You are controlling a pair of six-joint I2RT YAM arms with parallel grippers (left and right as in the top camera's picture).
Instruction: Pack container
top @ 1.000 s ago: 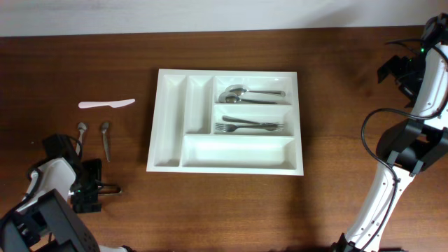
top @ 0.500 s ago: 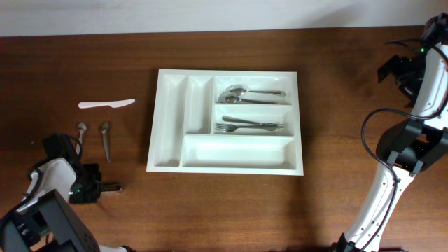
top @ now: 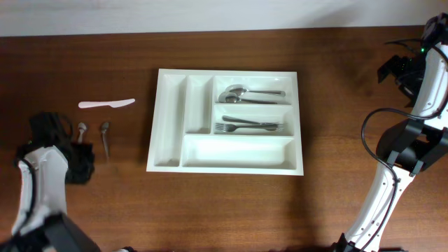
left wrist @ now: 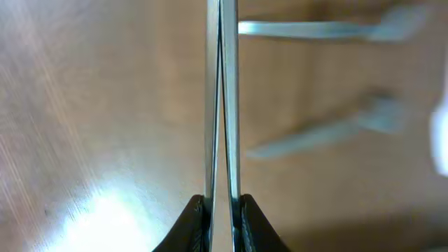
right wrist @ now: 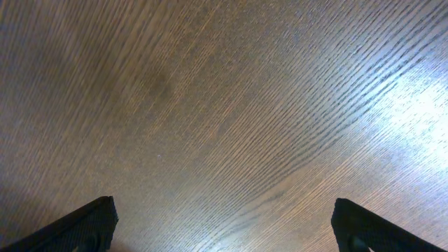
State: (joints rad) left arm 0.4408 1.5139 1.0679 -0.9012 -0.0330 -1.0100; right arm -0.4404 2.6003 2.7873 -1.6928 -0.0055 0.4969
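The container (top: 171,119), a white tray with five compartments, lies mid-table. Spoons (top: 246,93) fill its upper right compartment and forks (top: 253,126) the one below; the other compartments look bare. My left gripper (top: 78,165) hovers at the table's left, shut on thin metal cutlery (left wrist: 222,105) that runs edge-on as two bright strips straight out from the jaws (left wrist: 222,210). The overhead view does not show that cutlery. My right gripper (right wrist: 224,227) is open above bare wood at the far right (top: 393,70).
A white plastic knife (top: 106,104) lies left of the tray. Two short metal utensils (top: 82,129) (top: 106,138) lie below it, close to my left gripper, and appear blurred in the left wrist view (left wrist: 315,29) (left wrist: 329,129).
My left gripper closed on the metal cutlery near the front left, then lifted and moved back and left with it. The right arm has not moved.
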